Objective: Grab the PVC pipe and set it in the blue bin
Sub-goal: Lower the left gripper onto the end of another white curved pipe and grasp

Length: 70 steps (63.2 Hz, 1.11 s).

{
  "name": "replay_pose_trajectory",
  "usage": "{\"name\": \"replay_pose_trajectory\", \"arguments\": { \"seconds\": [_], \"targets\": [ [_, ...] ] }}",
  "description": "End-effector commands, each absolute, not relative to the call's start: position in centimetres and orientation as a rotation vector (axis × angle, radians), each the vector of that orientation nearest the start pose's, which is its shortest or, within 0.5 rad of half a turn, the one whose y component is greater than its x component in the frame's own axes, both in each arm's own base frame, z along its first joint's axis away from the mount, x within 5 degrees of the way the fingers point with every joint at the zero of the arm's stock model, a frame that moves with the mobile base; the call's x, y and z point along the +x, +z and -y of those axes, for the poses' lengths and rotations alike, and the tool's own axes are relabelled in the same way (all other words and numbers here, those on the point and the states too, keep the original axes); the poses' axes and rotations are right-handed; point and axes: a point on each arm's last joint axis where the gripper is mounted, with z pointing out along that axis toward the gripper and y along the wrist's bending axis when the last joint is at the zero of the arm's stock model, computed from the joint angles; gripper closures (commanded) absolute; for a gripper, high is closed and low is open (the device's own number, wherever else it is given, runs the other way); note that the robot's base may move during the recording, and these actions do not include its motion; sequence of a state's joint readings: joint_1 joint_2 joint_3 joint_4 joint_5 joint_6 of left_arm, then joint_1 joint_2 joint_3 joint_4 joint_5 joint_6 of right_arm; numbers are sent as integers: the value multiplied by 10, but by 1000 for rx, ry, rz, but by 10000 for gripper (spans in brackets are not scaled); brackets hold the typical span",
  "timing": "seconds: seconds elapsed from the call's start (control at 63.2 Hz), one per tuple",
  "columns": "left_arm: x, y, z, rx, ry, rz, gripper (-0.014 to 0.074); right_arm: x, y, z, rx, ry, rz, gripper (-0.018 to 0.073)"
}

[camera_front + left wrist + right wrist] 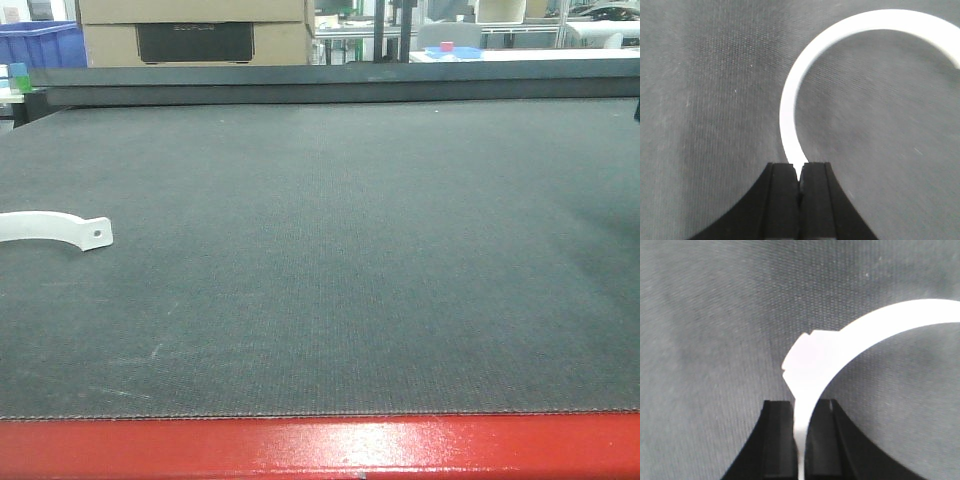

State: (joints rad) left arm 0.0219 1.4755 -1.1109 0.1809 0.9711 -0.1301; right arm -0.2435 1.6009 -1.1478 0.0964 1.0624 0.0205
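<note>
A white PVC pipe piece [55, 228], an arched strap ending in a flat tab with one small hole, lies on the dark mat at the far left of the front view. Neither gripper shows in that view. In the left wrist view my left gripper [800, 171] is shut, and the thin end of a white curved strap [790, 100] tapers into the seam between its fingertips. The right wrist view has my right gripper [801, 407] shut on another white strap [815, 360], which runs down between its fingers. A blue bin [40, 45] stands far back left, beyond the table.
The dark textured mat [350, 250] covers the table, with a red front edge [320, 448]. A raised dark ledge [340, 82] runs along the back. Cardboard boxes [195, 35] stand behind it.
</note>
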Motion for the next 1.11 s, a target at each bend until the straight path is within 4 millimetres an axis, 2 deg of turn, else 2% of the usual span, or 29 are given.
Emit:
{"name": "replay_pose_trajectory", "arguments": {
  "seconds": [0.0,0.095,0.285,0.348,0.633,1.091],
  "targets": [
    [304,265,-28,-94,222,-2813,671,293,253,66,410,92,-2942,721],
    [314,257,-34,-71,193,-2827,610,293,252,65,417,107,-2938,721],
    [327,241,-43,-100,127,-2813,370,295,251,65,414,119,-2922,721],
    [329,239,-43,-105,117,-2807,331,295,252,65,413,117,-2916,721],
    [339,215,-44,-92,113,-2853,321,296,252,65,413,115,-2905,721],
    [342,211,-44,-71,114,-2842,326,298,252,66,412,109,-2885,721]
  ]
}}
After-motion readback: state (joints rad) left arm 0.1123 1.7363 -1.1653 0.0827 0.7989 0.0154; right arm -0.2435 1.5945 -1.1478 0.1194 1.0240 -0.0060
